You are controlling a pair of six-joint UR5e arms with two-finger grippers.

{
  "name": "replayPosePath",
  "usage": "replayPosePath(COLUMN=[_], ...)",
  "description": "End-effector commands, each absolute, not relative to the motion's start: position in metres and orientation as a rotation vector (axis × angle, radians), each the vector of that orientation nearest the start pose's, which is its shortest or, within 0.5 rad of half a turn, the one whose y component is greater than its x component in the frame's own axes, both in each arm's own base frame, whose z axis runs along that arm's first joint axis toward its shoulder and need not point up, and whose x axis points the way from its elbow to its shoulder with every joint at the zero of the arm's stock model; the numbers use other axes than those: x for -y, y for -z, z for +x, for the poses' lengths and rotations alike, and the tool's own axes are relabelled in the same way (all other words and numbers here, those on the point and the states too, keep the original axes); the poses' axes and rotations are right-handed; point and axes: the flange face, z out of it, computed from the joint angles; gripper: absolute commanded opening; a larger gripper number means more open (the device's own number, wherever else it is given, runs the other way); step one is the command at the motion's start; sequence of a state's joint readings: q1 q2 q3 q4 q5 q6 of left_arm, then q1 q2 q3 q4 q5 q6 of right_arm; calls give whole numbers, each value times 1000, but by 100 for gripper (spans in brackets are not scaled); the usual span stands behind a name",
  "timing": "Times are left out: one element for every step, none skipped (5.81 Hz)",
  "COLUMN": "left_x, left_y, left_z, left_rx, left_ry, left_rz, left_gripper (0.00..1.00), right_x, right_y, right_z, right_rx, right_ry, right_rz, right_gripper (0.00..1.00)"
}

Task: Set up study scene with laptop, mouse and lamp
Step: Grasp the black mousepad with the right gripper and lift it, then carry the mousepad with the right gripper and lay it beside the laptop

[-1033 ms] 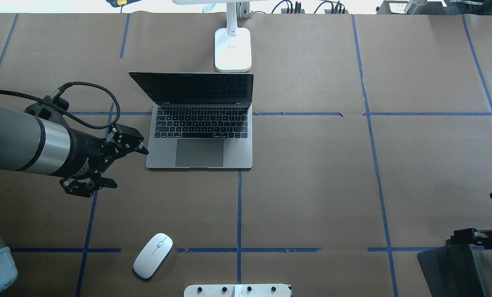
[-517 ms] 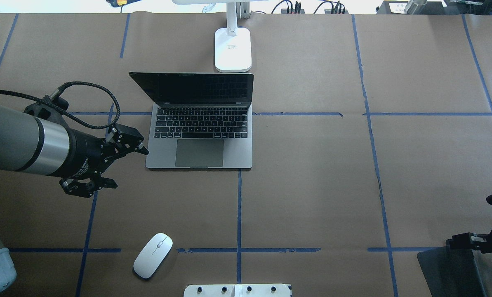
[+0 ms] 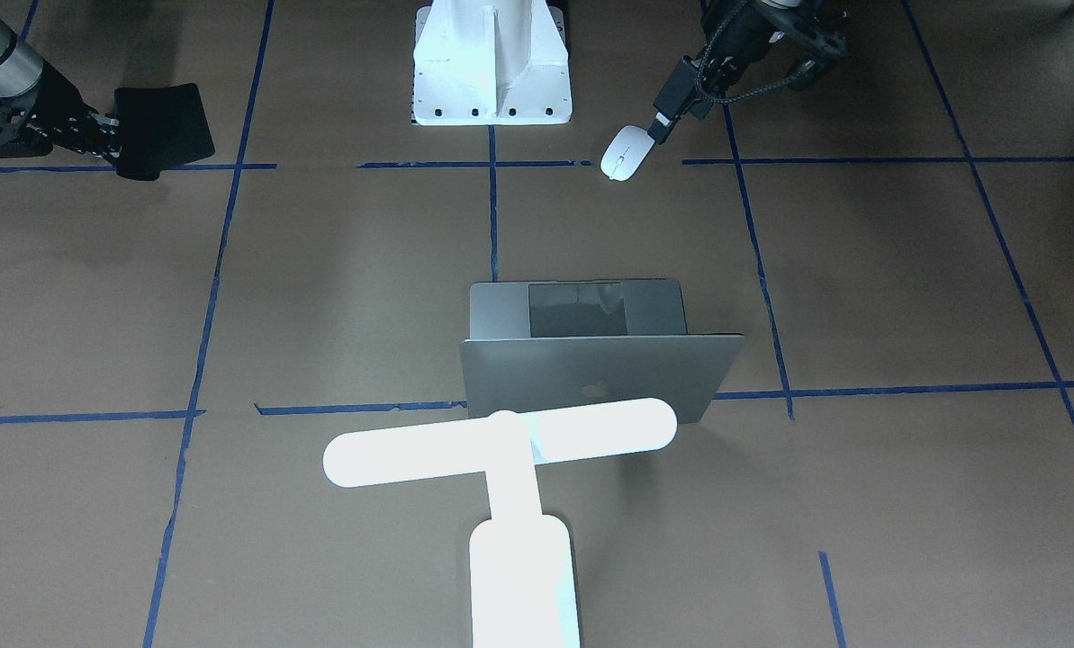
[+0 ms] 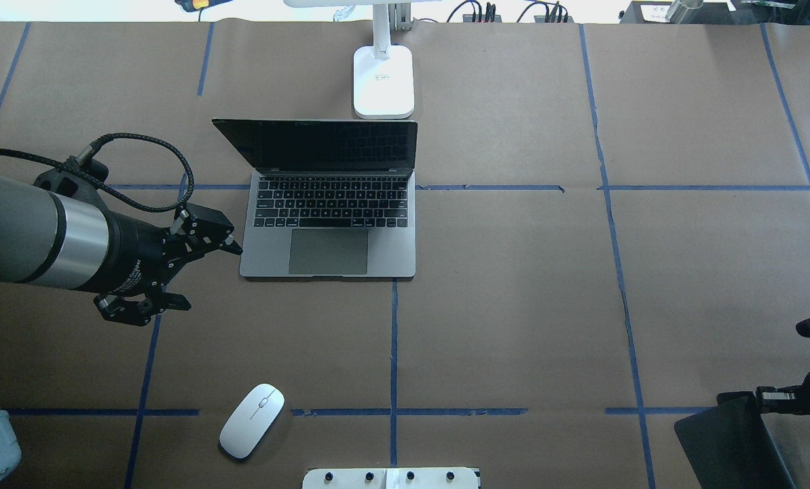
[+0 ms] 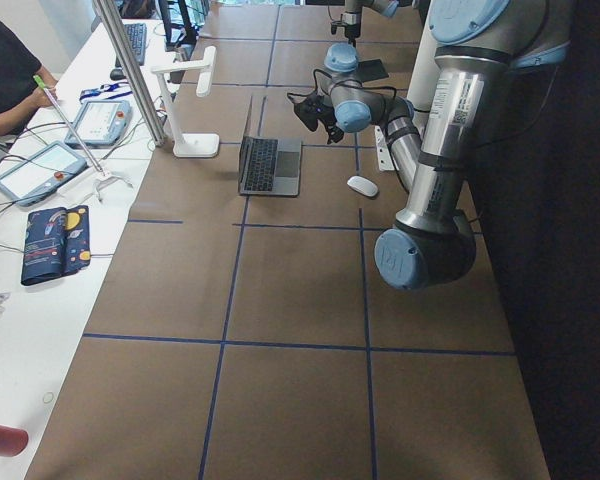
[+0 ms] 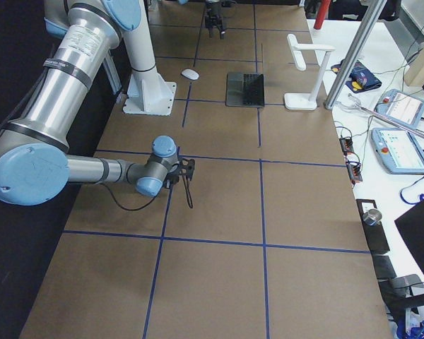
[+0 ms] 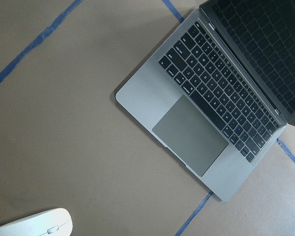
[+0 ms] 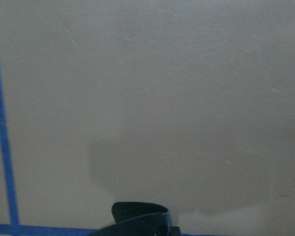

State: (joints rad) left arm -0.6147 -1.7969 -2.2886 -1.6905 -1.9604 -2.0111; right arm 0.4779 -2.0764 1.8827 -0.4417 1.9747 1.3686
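The laptop (image 4: 330, 231) lies open at the table's middle, screen dark; its lid with the logo shows in the front view (image 3: 591, 378). The lit lamp (image 3: 500, 441) stands just behind it; its base (image 4: 383, 81) shows from overhead. The white mouse (image 4: 252, 421) lies near the robot's side, left of centre, and also shows in the left wrist view (image 7: 32, 223). My left gripper (image 4: 214, 277) is open and empty, held above the table left of the laptop. My right gripper (image 4: 766, 395) is shut on a flat black pad (image 4: 727, 441) at the near right.
The white bolted pedestal (image 4: 391, 478) sits at the near edge in the middle. Blue tape lines cross the brown paper cover (image 4: 513, 305). Cables and devices lie beyond the table's far edge.
My right gripper has moved a little left with the black pad. My left gripper has hardly moved. Laptop, mouse and lamp have not moved.
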Motion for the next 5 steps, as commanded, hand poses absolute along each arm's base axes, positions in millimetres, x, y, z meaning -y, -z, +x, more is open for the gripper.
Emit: replayPosePath(left_x=[340, 338, 337, 335, 329], left_y=[-219, -216, -214, -218, -217], left_z=[315, 313, 311, 309, 313], left_rx=[-1097, -1105, -1109, -1103, -1103], left_ry=[740, 737, 734, 732, 701], left_rz=[-267, -266, -264, -264, -261], left_gripper=[100, 100, 100, 100, 100], right_x=[267, 318, 383, 442, 474], right_y=[-528, -496, -455, -428, -427], right_z=[-272, -317, -368, -402, -414], right_rx=[1160, 1190, 1167, 1159, 1150], right_ry=[-59, -109, -190, -292, -381], right_rz=[61, 102, 104, 89, 60], right_gripper=[0, 0, 0, 0, 0])
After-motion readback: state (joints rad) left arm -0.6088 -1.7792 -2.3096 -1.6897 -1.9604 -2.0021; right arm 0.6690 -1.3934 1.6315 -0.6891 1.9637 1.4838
